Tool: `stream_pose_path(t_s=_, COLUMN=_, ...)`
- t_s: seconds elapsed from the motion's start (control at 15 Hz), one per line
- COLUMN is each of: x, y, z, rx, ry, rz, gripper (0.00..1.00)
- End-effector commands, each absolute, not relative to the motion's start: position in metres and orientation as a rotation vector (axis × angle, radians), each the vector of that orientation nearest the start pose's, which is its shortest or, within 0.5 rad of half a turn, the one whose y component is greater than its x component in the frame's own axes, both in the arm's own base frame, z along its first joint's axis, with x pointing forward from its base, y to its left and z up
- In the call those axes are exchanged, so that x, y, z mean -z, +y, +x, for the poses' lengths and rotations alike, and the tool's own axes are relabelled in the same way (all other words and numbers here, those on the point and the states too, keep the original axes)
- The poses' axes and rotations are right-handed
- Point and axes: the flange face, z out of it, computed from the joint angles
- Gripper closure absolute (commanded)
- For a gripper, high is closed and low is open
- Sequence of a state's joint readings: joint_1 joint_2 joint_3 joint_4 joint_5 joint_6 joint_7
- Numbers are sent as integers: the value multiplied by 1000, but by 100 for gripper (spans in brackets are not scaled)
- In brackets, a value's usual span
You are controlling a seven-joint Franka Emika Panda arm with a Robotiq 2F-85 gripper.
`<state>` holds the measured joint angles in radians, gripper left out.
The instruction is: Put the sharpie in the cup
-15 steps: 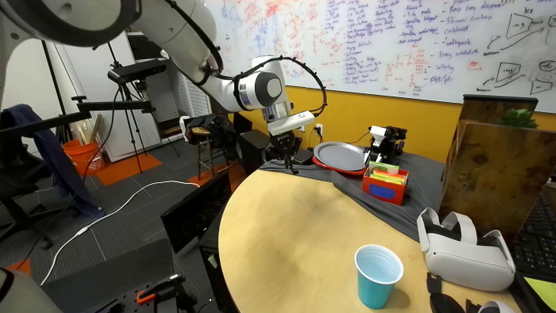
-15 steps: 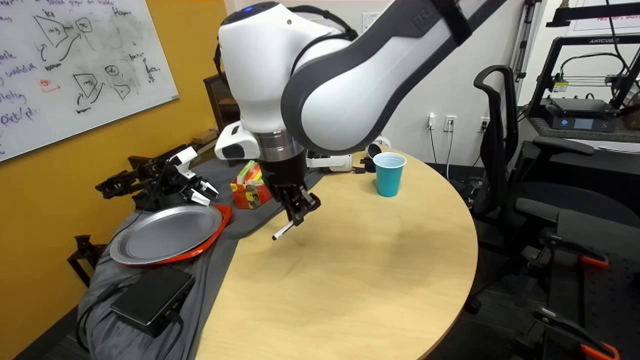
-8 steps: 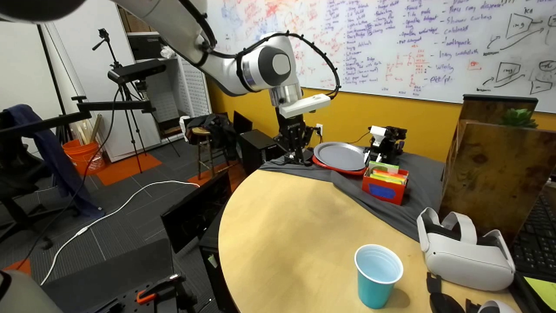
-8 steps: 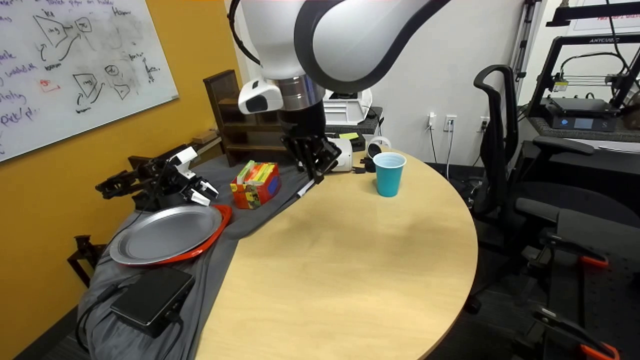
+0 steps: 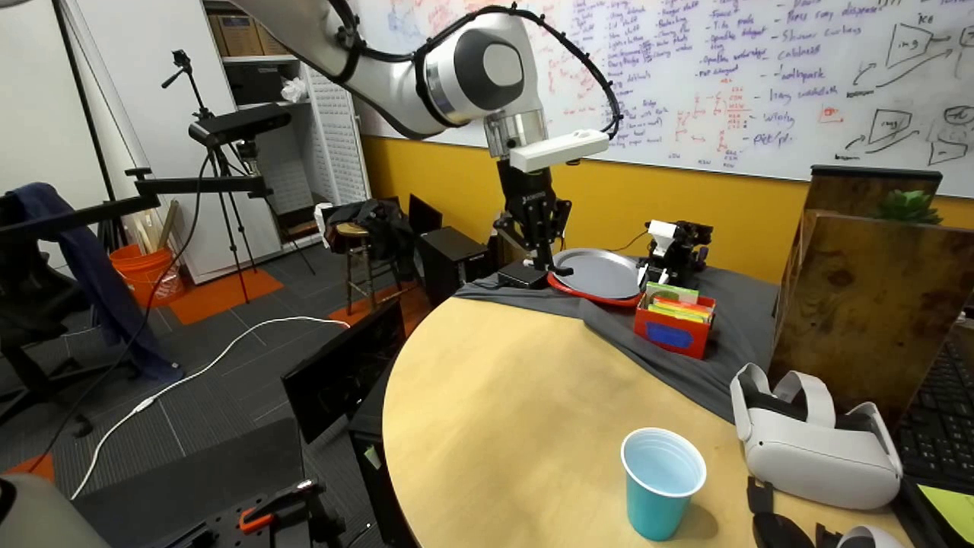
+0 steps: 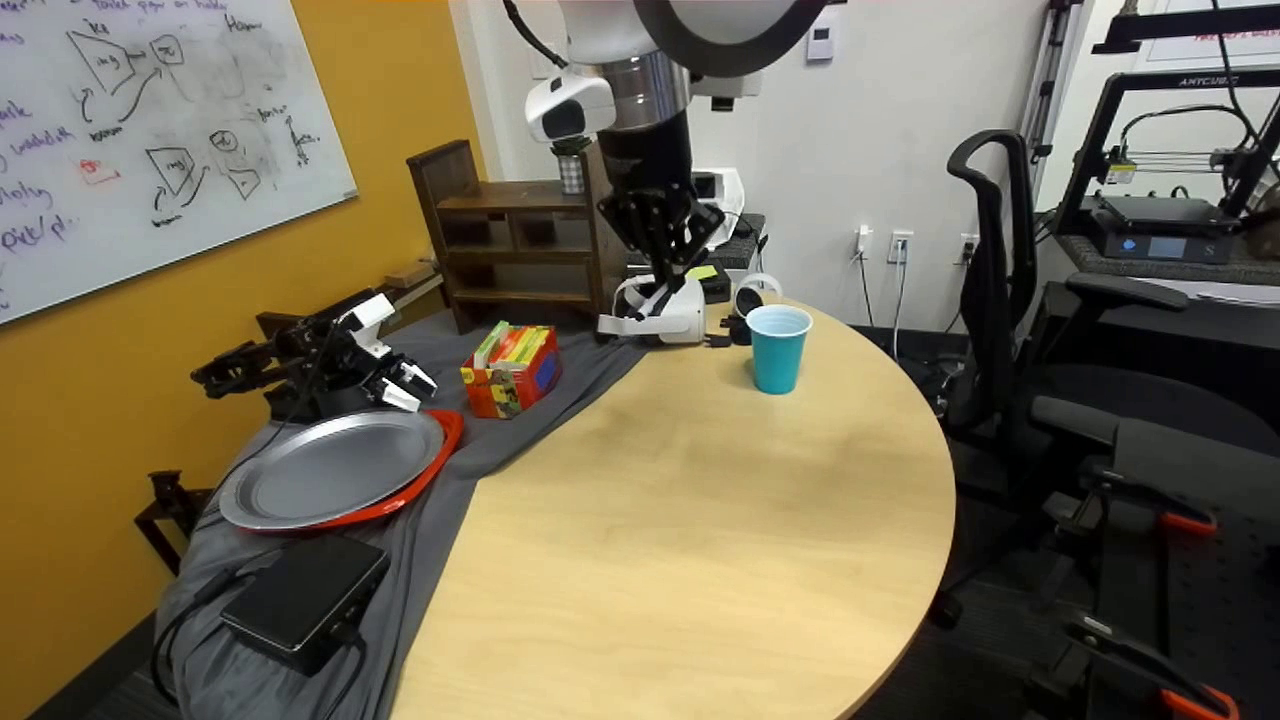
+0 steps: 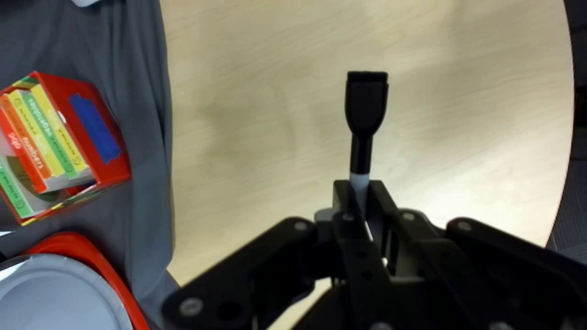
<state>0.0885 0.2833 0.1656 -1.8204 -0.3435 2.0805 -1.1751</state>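
Observation:
The sharpie is a thin pen with a black cap and a pale body. In the wrist view the sharpie (image 7: 365,105) sticks out past the fingertips, cap end outward. My gripper (image 7: 360,192) is shut on its pale body. In an exterior view the gripper (image 5: 545,262) is well above the table (image 5: 494,426), with the sharpie (image 5: 563,271) held crosswise. It also shows in an exterior view, where the gripper (image 6: 668,280) holds the sharpie (image 6: 655,300) tilted. The light blue cup (image 5: 656,517) stands upright on the table, apart from the gripper; it also shows here (image 6: 778,360). It is out of the wrist view.
A red box of small books (image 5: 673,335) and a grey round pan (image 5: 597,274) on a red tray lie on the grey cloth. A white VR headset (image 5: 822,464) is beside the cup. A wooden shelf (image 6: 515,195) and a small black robot arm (image 6: 310,360) stand behind.
My gripper has risen from low over the table, carrying the sharpie, and has shifted rightward in both exterior views. It stayed shut on the sharpie. The cup has not moved.

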Motion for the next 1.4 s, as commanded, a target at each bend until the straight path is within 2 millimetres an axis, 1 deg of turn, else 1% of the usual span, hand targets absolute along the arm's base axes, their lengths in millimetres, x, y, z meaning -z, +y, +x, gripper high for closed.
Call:
stream_pose_path(t_s=0.0, x=-405, y=115, z=604, rx=211, ry=2102, rz=2007, gripper=97)
stream_pose_path(t_s=0.33, x=-418, y=88, z=607, rx=234, ry=2085, rz=1983, gripper=97)
stream_pose_path(t_s=0.53, x=-422, y=71, z=607, rx=264, ry=2075, rz=1978, gripper=97)
stream_pose_path(t_s=1.0, x=-418, y=37, z=609, rx=366, ry=2062, rz=1954, gripper=97)
stream_pose_path(t_s=1.33, x=-414, y=14, z=609, rx=444, ry=2023, rz=1938, gripper=97)
